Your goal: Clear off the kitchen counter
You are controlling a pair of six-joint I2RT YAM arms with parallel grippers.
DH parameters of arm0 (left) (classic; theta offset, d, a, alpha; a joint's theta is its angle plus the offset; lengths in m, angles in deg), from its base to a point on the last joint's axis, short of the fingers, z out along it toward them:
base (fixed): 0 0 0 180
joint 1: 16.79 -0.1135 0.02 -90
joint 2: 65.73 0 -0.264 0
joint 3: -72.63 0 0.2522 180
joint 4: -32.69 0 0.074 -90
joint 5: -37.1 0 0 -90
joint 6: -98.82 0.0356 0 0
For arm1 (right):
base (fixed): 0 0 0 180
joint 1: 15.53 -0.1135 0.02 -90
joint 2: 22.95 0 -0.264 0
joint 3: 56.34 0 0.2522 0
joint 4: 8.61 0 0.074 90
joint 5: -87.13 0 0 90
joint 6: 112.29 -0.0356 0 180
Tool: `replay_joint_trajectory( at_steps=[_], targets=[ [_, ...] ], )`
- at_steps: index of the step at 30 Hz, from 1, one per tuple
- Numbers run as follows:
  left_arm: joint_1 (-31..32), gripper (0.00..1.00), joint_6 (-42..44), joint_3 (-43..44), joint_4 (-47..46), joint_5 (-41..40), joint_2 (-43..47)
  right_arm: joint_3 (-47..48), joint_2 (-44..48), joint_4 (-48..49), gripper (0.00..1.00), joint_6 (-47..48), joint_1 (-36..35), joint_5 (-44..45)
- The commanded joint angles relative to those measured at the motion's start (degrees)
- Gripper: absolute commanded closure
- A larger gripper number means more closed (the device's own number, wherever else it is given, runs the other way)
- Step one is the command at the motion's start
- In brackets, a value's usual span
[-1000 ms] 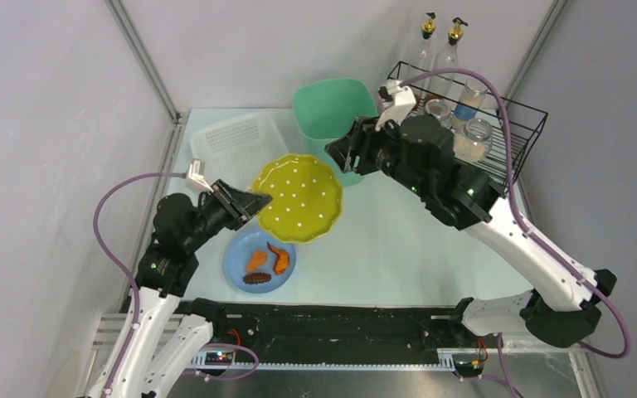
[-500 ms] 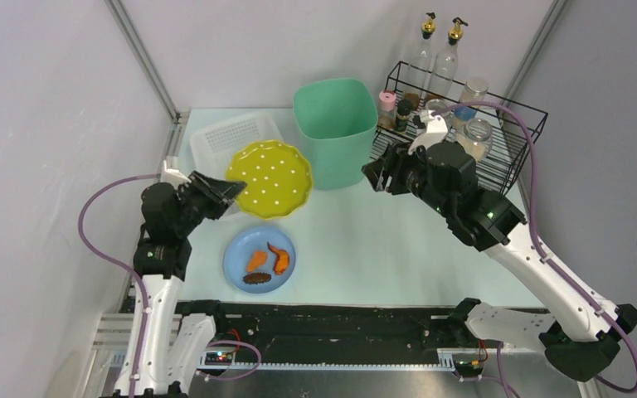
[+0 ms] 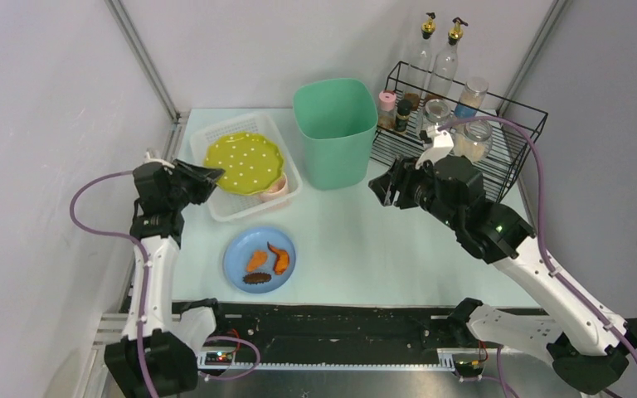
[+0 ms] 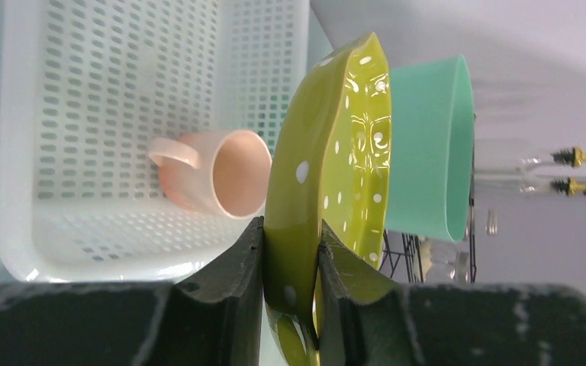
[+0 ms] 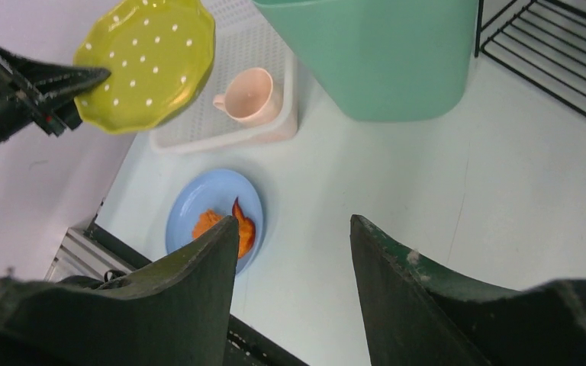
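Left gripper point(image 4: 290, 236) clamps yellow dotted plate point(image 3: 243, 162) rim, apparently above perforated basket point(image 4: 122, 76), kitchen counter point(image 3: 365, 249) far-left corner; right gripper point(image 5: 294, 225) jaws wide, empty

Glossy plate point(image 3: 244, 162); perforated plastic basket point(image 4: 107, 99); smooth glossy kitchen counter point(image 3: 381, 240); wire rack point(image 3: 502, 170).

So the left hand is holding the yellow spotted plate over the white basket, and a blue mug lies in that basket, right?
Not quite. The mug in the white basket is pink, not blue; the left wrist view shows it plainly. The rest is right: the left hand is gripping the yellow spotted plate by its rim over the basket.
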Motion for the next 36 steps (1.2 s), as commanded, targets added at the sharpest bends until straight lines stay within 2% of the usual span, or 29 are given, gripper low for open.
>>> replay_joint_trajectory(
  at_steps=[1, 15, 28, 36],
  targets=[
    [-0.6, 1.00, -4.5, 6.2, -12.7, -0.7, -3.7, -2.2, 3.2, -0.5, 0.40, -1.0, 0.3, -0.7],
    [-0.4, 1.00, -7.0, 16.3, -14.5, -13.5, -22.9, -8.5, 11.0, -3.8, 0.40, -3.2, 0.3, -0.3],
    [4.3, 1.00, -5.2, 24.6, -16.0, -17.7, -37.9, -9.7, 15.4, -7.9, 0.39, -3.9, 0.4, 2.6],
    [6.3, 1.00, -3.1, 29.4, -14.2, -20.0, -44.2, -10.4, 17.4, -10.0, 0.39, -4.8, 0.5, 3.9]
  ],
)
